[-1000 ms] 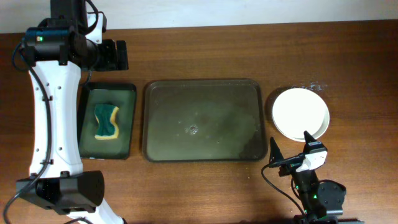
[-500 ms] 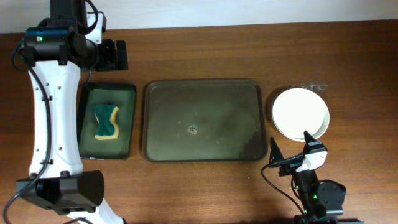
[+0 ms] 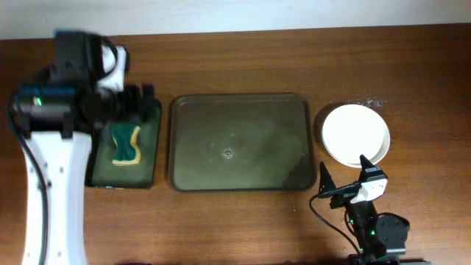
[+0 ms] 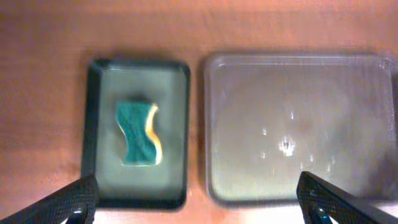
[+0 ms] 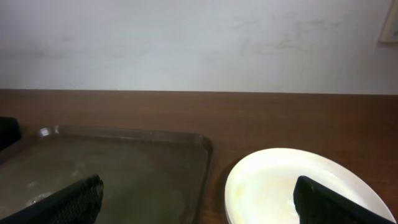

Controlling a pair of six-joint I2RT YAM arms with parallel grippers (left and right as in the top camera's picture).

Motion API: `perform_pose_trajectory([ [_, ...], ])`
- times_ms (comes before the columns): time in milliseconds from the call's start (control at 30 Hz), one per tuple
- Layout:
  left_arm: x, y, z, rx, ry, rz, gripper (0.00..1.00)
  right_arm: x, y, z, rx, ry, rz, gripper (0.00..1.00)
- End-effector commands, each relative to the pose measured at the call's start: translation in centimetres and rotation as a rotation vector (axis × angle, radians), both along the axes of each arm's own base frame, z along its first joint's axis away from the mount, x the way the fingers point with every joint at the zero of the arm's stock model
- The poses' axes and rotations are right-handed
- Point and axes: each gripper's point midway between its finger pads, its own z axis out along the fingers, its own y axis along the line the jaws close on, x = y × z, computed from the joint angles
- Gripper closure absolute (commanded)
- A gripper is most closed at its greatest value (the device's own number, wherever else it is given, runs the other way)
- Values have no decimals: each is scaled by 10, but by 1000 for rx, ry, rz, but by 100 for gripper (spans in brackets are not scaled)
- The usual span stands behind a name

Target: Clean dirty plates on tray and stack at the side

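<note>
Plates are sitting stacked off the tray, left end effector and right end effector both gaping wide, so probably just parking next.

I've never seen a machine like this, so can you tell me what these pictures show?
It's a robot with two arms at a wooden table. One picture looks down from above; the other two come from small cameras on each wrist. The left gripper hangs over a small black tray holding a green-yellow sponge. In the middle is the big brown tray, with no plates on it. The white plates sit stacked to its right, near the right gripper. Both grippers are open and hold nothing.
</note>
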Motion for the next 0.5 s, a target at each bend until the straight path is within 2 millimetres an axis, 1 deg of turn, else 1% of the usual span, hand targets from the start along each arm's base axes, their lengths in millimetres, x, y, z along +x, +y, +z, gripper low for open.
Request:
perform_pose_trajectory([
  [0, -47, -3, -36, -4, 98, -8, 1, 0, 1, -2, 7, 5, 1, 2],
  [33, -64, -2, -52, -2, 138, -8, 1, 0, 1, -2, 7, 5, 1, 2],
  [67, -75, -2, -62, 0, 163, -8, 1, 0, 1, -2, 7, 5, 1, 2],
  [100, -85, 4, -72, 28, 173, 5, 0, 0, 1, -2, 7, 5, 1, 2],
  [167, -101, 17, -83, 90, 169, 33, 1, 0, 1, -2, 7, 5, 1, 2],
  [267, -109, 17, -83, 87, 116, 35, 1, 0, 1, -2, 7, 5, 1, 2],
  [400, -124, 18, -71, 80, 33, 38, 1, 0, 1, -2, 7, 5, 1, 2],
  [467, -128, 18, -72, 77, 12, 38, 1, 0, 1, -2, 7, 5, 1, 2],
])
